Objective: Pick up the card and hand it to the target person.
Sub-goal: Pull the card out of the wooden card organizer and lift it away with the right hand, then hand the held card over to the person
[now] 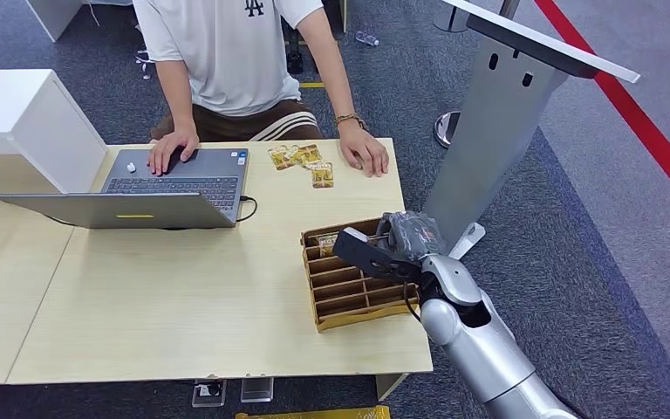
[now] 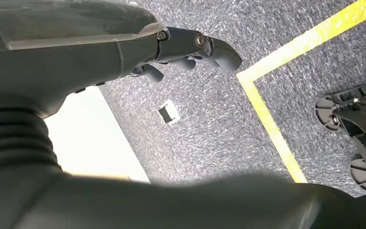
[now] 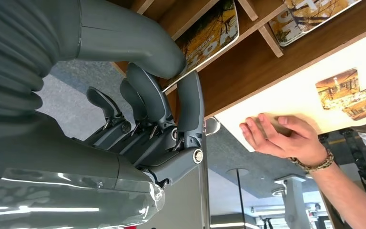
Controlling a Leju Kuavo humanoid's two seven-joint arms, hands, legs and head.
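Observation:
A wooden slotted card box (image 1: 342,297) stands on the table's right side. My right hand (image 1: 394,243) reaches into its far end. In the right wrist view the thumb and a finger (image 3: 190,98) close on either side of a yellow-printed card (image 3: 212,33) that stands in a slot of the box (image 3: 248,67). Another card (image 3: 310,14) sits in the neighbouring slot. Across the table sits a person in a white shirt (image 1: 227,52), one hand (image 1: 364,150) flat on the table beside several loose cards (image 1: 304,160). My left hand (image 2: 190,47) hangs over the carpet, holding nothing.
An open laptop (image 1: 170,188) lies at the table's far left, the person's other hand (image 1: 170,148) on it. A grey slanted stand (image 1: 497,131) rises just right of the table. A white cabinet (image 1: 17,122) is at the far left. The light wood table (image 1: 183,297) is bare in front.

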